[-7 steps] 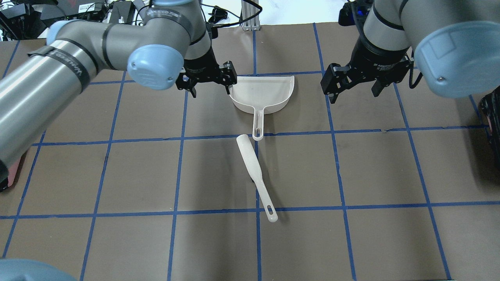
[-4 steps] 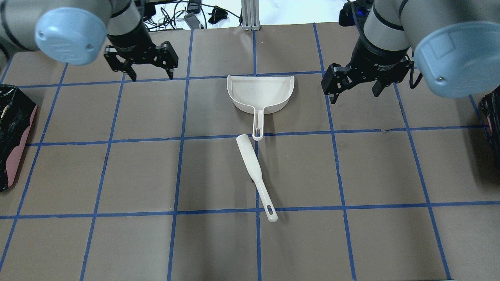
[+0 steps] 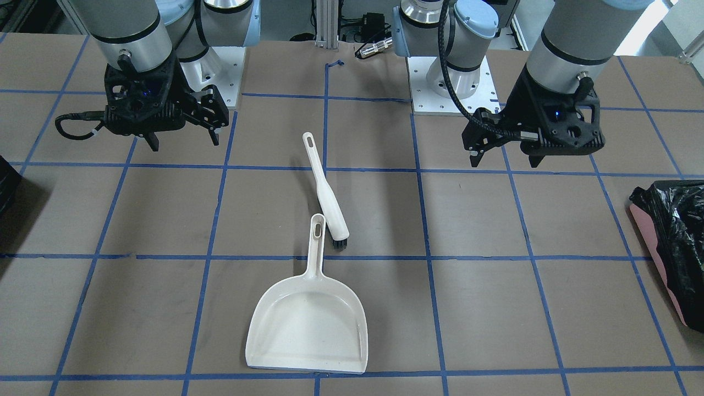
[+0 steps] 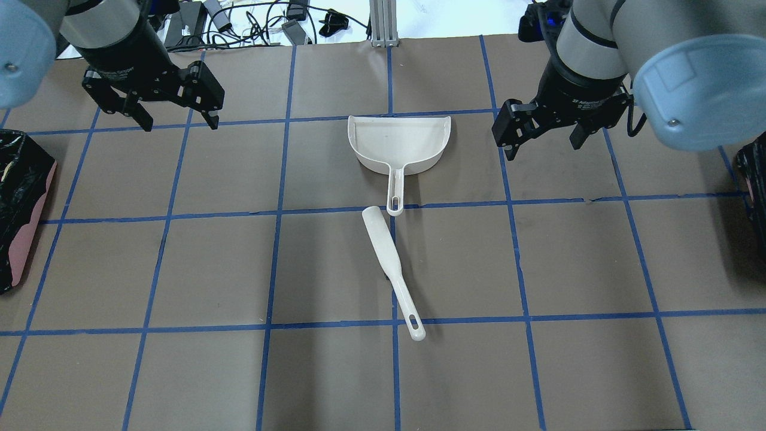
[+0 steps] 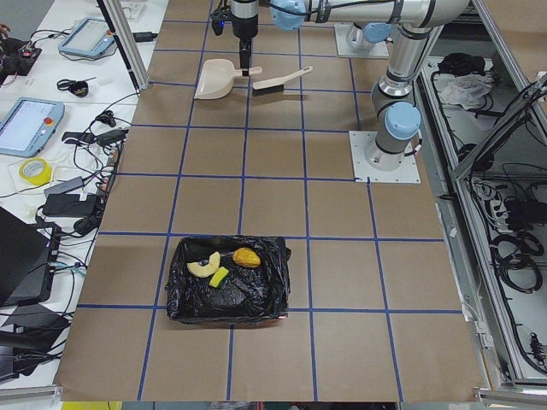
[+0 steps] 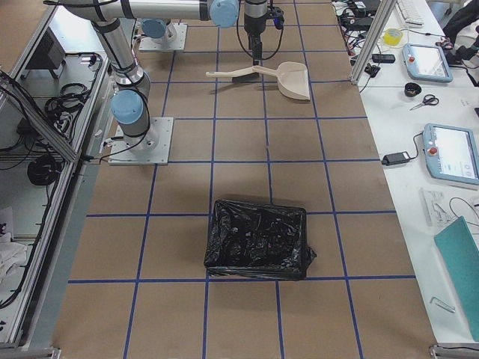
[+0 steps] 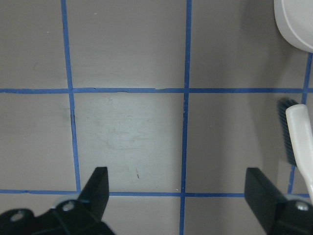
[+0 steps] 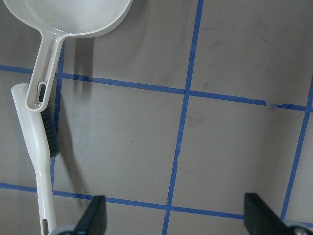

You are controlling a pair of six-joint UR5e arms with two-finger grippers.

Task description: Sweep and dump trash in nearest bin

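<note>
The trash lies inside the bin (image 5: 181, 301) in the exterior left view: a tan pastry bit (image 5: 202, 267), a yellow-green wedge (image 5: 220, 277) and a brown-orange piece (image 5: 246, 256). That pink-sided, black-bagged bin (image 4: 27, 236) sits at the table's left edge. The white dustpan (image 4: 400, 143) is empty and lies flat, with the brush (image 4: 389, 257) just below its handle. My left gripper (image 4: 179, 123) is open and empty above the table, far left of the dustpan. My right gripper (image 4: 544, 146) is open and empty, right of the dustpan.
A second black-bagged container (image 4: 755, 179) stands at the table's right edge and looks empty in the exterior right view (image 6: 258, 239). Brown paper with blue tape lines covers the table. Cables and devices lie beyond the far edge.
My left arm has swung away from the dustpan's left rim to the far left of the table, gripper still open. The right arm, dustpan and brush have not moved.
</note>
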